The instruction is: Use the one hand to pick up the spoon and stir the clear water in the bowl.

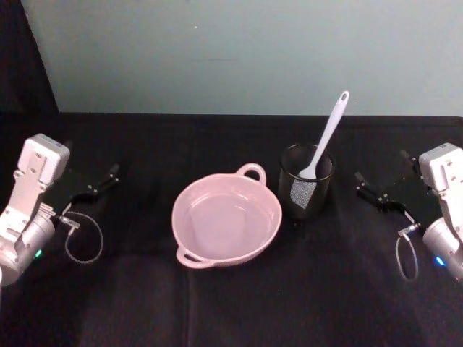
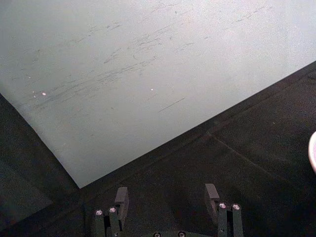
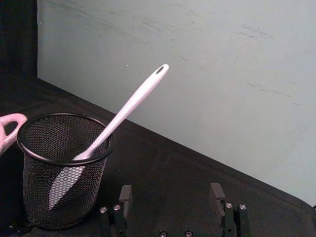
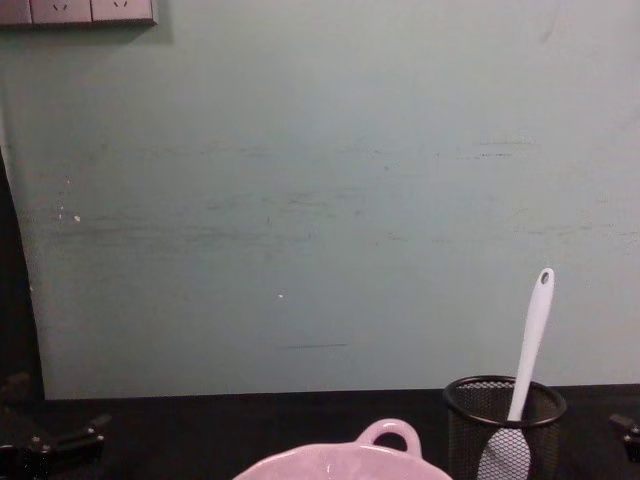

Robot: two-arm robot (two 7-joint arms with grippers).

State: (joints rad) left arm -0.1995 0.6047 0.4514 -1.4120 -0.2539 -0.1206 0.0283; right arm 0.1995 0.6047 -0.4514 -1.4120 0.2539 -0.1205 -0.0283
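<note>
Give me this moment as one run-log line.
stage: pre-grasp | spoon: leaning in mesh cup | bowl: centre | left pincer: open, parked left | right pincer: open, right of cup

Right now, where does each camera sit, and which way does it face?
Head: high, looking down on bowl, cup and spoon; left hand and right hand at the sides.
Left wrist: on the left arm, facing the wall past its open hand.
Right wrist: on the right arm, facing cup and spoon past its open hand.
Chest: low, looking across the table at the wall; hand tips at the corners.
Shared: head and chest both show bowl, cup, spoon.
</note>
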